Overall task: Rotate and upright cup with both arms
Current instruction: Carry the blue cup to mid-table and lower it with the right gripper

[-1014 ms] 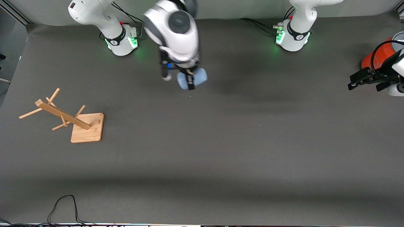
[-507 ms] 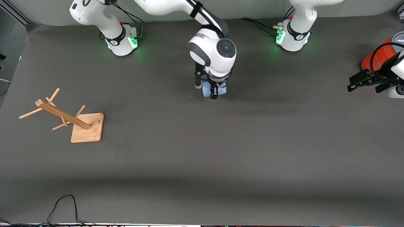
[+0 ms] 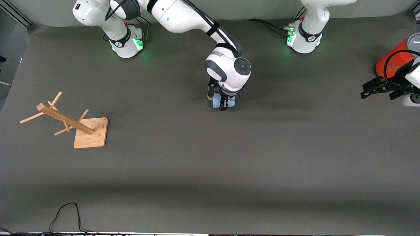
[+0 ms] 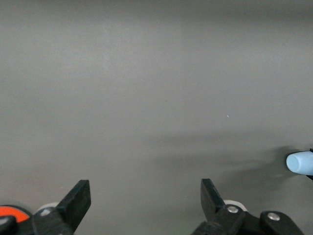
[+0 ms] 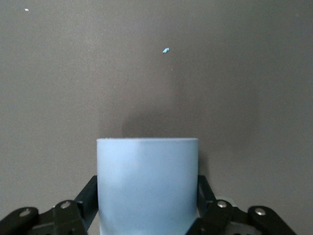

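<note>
Dark grey matte table [image 3: 210, 170], bare in the middle, pale wall strip along the top where both green-lit bases stand. Cup [image 3: 223, 102] sits pinched in the right gripper [image 3: 223, 105], fingers closed on its sides; right wrist view shows the pale blue wall [image 5: 146, 186] filling the gap between the two black fingers [image 5: 88, 196], table close beneath, whether the cup touches it I cannot tell. Change over the last second: the right arm carried the cup from a spot close to its own base across toward the middle of the table, between the two bases and somewhat nearer the front camera, and lower; the last half second shows only a small further shift. Judgement: transport leg is about done, cup now presented mid-table where the left arm can reach it, rotation and uprighting still ahead. Left gripper [image 3: 377, 88] waits over the left arm's end of the table, just beside the orange cylinder [image 3: 393, 60], fingers spread wide with nothing between them [image 4: 144, 205]; it has barely moved. Left wrist view catches the cup's end small at its edge [image 4: 301, 162], well apart. Wooden rack [image 3: 70, 123] on its square base stands upright at the right arm's end, untouched. Black cable [image 3: 65, 216] loops at the near edge.
</note>
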Robot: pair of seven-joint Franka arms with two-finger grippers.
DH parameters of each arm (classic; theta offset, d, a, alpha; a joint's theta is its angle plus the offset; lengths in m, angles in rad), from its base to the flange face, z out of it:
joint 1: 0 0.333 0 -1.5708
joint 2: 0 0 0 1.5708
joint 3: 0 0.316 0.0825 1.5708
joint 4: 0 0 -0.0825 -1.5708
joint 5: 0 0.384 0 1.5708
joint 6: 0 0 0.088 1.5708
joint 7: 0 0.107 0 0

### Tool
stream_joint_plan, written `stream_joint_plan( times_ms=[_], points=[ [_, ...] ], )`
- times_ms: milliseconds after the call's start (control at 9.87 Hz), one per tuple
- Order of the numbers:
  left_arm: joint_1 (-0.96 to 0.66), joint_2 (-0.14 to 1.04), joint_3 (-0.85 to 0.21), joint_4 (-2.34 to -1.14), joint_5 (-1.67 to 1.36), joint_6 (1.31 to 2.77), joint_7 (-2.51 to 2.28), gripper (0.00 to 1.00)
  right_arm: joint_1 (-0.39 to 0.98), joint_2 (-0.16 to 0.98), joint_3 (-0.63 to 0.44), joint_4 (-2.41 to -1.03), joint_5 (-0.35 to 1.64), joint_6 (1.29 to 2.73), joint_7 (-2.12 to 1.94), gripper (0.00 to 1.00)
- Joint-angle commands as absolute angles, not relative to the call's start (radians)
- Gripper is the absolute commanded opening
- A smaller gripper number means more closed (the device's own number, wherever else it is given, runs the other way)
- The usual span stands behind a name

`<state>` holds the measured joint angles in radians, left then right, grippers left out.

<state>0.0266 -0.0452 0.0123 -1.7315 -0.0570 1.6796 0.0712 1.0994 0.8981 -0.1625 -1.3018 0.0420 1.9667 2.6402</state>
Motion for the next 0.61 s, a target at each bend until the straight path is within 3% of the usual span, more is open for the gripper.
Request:
stream_joint_plan(
  times_ms=[0, 101, 507],
  points=[
    [0.032, -0.057, 0.015, -1.741, -0.075, 1.689, 0.077, 1.0, 1.108, 0.933, -0.172, -1.255, 0.028, 1.965, 2.674, 0.71],
    [0.05, -0.06, 0.014, -1.737, -0.098, 1.68, 0.077, 1.0, 1.108, 0.933, -0.172, -1.253, 0.028, 1.965, 2.674, 1.0],
    [0.038, -0.066, 0.006, -1.733, -0.129, 1.66, 0.077, 1.0, 1.098, 0.913, -0.175, -1.253, 0.028, 1.962, 2.648, 1.0]
  ],
)
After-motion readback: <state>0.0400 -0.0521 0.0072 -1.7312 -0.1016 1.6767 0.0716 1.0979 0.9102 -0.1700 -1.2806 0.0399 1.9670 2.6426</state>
